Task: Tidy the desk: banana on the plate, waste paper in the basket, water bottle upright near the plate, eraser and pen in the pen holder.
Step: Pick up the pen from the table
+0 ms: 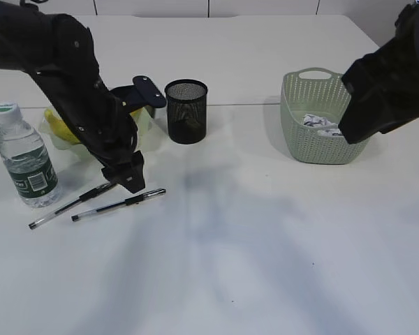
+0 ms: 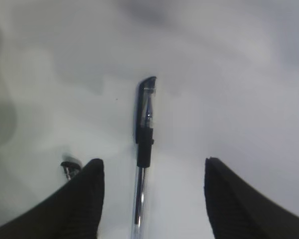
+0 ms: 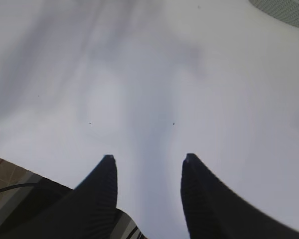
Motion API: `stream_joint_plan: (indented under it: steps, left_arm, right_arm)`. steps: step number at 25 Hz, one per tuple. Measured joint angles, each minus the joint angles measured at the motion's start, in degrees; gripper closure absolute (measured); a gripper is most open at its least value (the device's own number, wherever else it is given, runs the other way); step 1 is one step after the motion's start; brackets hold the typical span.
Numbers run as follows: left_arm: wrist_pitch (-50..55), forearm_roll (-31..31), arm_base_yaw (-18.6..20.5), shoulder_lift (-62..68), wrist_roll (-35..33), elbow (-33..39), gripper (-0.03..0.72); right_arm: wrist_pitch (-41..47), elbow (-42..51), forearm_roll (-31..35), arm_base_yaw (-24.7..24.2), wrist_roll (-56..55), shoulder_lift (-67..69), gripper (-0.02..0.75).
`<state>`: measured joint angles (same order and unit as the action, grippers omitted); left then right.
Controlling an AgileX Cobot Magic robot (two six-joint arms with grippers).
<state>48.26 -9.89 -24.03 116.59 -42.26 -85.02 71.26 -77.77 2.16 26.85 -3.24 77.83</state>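
Two pens lie nearest the camera, lower left of the exterior view: left pen (image 1: 70, 206) and right pen (image 1: 119, 204), both flat on the desk (image 1: 265, 265), roughly parallel, slanted up to the right, near each other but not touching

Far left, water bottle (image 1: 26, 157) stands upright with its cap on, just beside the plate (image 1: 56, 136), so that step looks done. Banana (image 1: 61, 125) sits on the plate behind the arm, mostly hidden. Left gripper (image 1: 128, 178) hangs tip-down over the cap ends of the pens, placed there probably to take one for the pen holder

Left wrist view: one pen (image 2: 143, 149) runs up the middle of the frame between the two dark fingers (image 2: 84, 199), closer to the left finger, and neither finger touches it. Jaws stand well apart with nothing held. Second pen's tip (image 2: 70, 166) peeks out just beside the left finger, outside the gap, so a close should catch only the centred pen, my guess

Centre top, pen holder (image 1: 186, 112) is upright, well apart from the pens; eraser not discernible, maybe inside, can't tell

Right side, basket (image 1: 314, 129) holds crumpled paper (image 1: 320, 123). Right gripper (image 3: 147, 169) hovers over bare desk, about half open, empty, parked by the basket; basket rim shows at the upper right corner of its wrist view
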Motion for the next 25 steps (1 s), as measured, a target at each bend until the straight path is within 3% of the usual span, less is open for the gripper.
stream_joint_plan:
  steps: [25]
  left_arm:
    - [0.9, -0.4, 0.0, 8.1, -0.9, -4.6, 0.253]
  right_arm:
    - [0.1, 0.0, 1.1, 0.0, 0.6, 0.0, 0.416]
